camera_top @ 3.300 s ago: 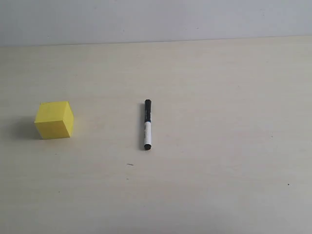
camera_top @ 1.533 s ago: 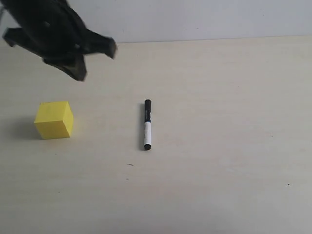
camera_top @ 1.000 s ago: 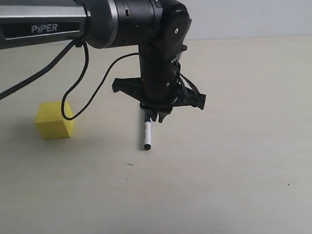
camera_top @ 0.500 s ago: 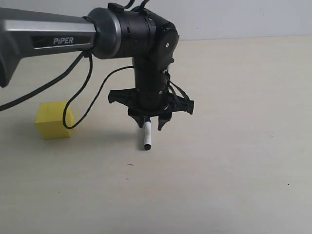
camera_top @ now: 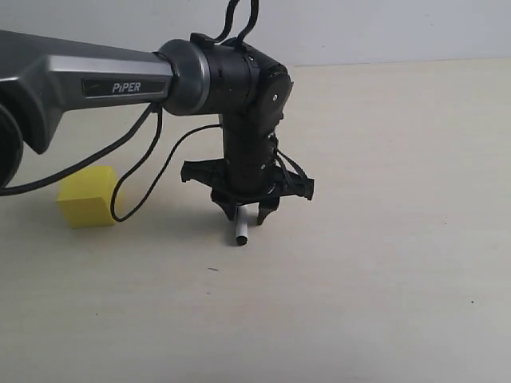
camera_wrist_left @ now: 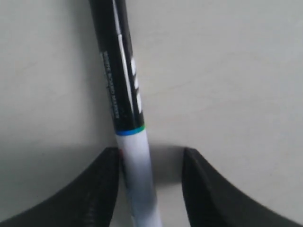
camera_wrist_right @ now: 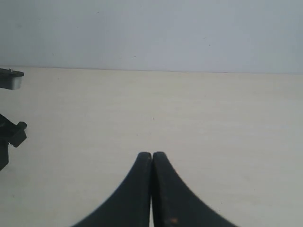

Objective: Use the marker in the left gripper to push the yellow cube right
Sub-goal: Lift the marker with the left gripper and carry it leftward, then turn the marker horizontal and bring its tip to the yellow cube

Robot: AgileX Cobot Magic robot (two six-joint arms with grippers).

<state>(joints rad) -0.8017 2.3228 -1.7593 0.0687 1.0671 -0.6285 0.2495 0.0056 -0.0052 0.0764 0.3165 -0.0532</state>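
Note:
The marker (camera_top: 240,231) lies on the table, with only its white end showing below my left gripper (camera_top: 246,214). That gripper stands down over the marker's middle, open. In the left wrist view the marker (camera_wrist_left: 128,94) runs between the fingers of the left gripper (camera_wrist_left: 150,161). Its white barrel rests against one finger (camera_wrist_left: 102,189), and a gap separates it from the other finger (camera_wrist_left: 203,189). The yellow cube (camera_top: 86,198) sits well to the left, apart from both. My right gripper (camera_wrist_right: 151,156) is shut on nothing and is out of the exterior view.
A black cable (camera_top: 136,179) hangs from the left arm (camera_top: 96,76) and loops down just right of the cube. The pale wooden table (camera_top: 383,239) meets a white wall at the back. Part of the left gripper's body (camera_wrist_right: 9,127) shows in the right wrist view.
The left arm swung in from the upper left and came down over the marker. In the last half second it dropped a little lower. Marker and cube have not moved.

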